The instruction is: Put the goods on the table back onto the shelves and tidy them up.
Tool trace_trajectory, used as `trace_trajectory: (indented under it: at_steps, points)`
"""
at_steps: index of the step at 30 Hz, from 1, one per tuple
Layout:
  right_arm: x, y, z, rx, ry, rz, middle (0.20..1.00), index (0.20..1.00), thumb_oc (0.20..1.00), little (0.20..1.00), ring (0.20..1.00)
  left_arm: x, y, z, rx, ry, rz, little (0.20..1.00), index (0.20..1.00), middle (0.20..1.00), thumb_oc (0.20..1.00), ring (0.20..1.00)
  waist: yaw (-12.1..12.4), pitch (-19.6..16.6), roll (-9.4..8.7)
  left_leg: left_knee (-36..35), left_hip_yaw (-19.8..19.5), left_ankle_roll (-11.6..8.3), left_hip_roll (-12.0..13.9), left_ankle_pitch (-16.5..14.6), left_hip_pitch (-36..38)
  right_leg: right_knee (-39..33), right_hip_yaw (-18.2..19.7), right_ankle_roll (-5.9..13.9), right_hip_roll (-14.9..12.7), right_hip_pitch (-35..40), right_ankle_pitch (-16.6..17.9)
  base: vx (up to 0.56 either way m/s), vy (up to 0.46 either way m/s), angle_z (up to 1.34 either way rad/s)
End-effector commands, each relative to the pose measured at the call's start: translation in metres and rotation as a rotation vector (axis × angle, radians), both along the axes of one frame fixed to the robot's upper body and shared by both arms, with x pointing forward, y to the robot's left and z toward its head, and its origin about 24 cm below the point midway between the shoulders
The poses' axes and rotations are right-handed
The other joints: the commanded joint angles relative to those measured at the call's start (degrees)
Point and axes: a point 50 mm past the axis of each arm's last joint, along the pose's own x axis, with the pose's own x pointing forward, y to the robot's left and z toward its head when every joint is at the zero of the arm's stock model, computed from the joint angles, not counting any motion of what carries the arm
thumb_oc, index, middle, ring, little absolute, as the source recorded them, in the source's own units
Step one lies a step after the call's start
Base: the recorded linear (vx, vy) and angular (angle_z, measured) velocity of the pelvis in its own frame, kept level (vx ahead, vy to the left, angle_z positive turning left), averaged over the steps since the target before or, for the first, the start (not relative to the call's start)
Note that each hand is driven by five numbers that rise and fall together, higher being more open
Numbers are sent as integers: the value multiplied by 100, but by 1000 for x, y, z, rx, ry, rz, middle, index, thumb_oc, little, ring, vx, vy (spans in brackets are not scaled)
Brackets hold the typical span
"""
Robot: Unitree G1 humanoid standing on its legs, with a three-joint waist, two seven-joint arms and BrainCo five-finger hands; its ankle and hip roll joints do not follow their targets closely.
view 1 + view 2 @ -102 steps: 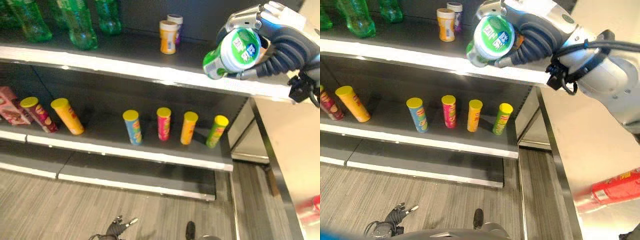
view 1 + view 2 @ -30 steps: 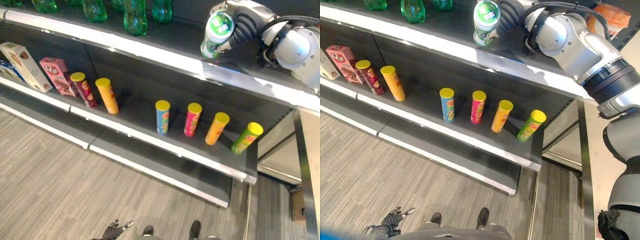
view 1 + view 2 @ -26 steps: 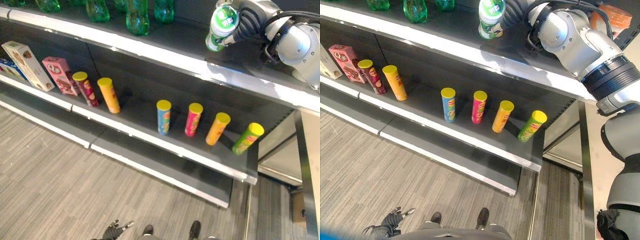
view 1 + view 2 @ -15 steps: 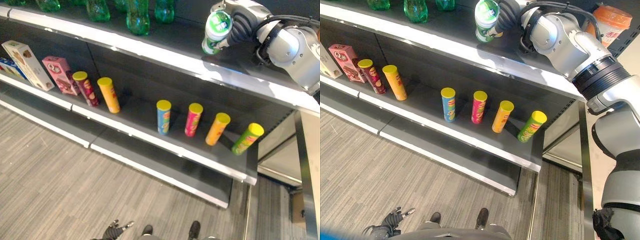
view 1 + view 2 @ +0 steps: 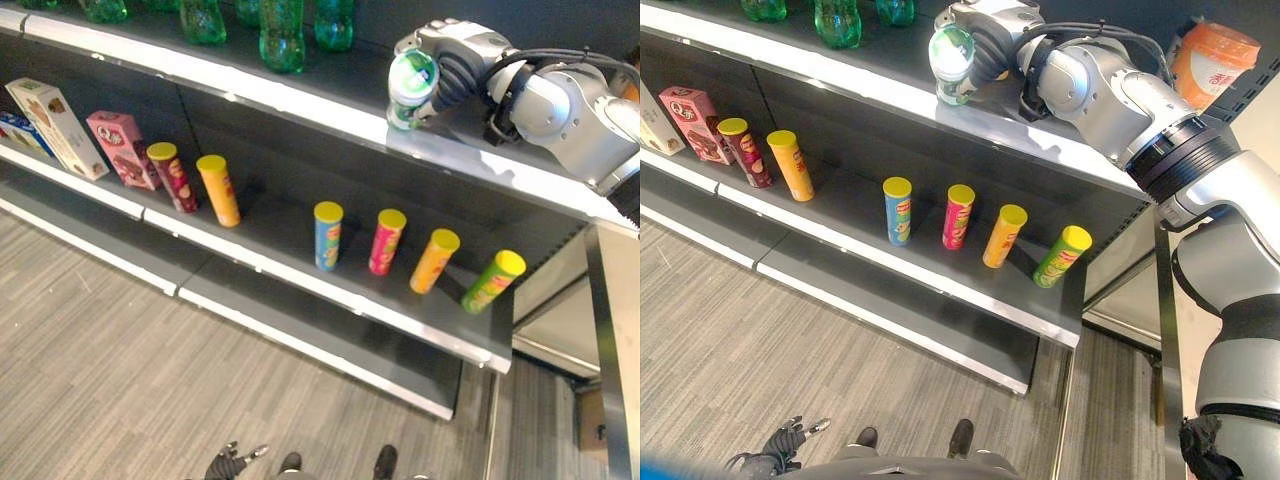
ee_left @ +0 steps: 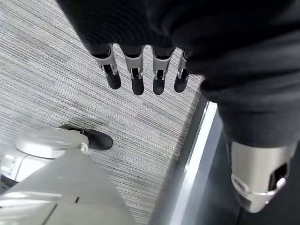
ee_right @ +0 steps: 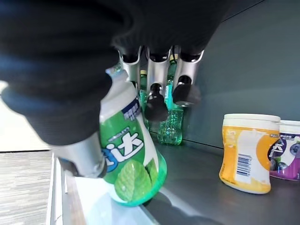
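My right hand is curled around the green gum bottle, thumb on one side, fingers on the other, its base touching the upper shelf near the front edge. I judge it light, rigid and slick plastic, apt to tip, so holding it at its waist suits. My left hand hangs with fingers straight, holding nothing.

Gum bottle — green, white label band, leaf motif; neighbouring tub yellow-orange, white lid; shelf dark grey.
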Motion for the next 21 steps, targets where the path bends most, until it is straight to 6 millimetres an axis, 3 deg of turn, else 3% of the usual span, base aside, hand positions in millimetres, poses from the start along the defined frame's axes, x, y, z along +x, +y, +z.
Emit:
trace_trajectory:
  at_steps: [1,16,21]
  points:
    - [-1,-14,35,-60,-105,-112,200,200,200,200,200,30,28,18,76,-85,-16,1000,1000,1000,1000,1000,145,217,-327,60,609,-150,59,-486,502,89,173,465,-373,476,-808,0,0,0]
    - [-2,-18,55,68,-149,-122,200,200,200,200,200,30,31,19,82,-86,6,1000,1000,1000,1000,1000,88,224,-344,60,648,-154,85,-508,554,90,226,445,-337,494,-840,0,0,0]
    - [0,-28,62,80,-171,-177,200,200,200,200,200,29,34,20,85,-87,20,1000,1000,1000,1000,1000,96,249,-352,60,632,-166,93,-498,543,91,203,430,-324,502,-848,0,0,0]
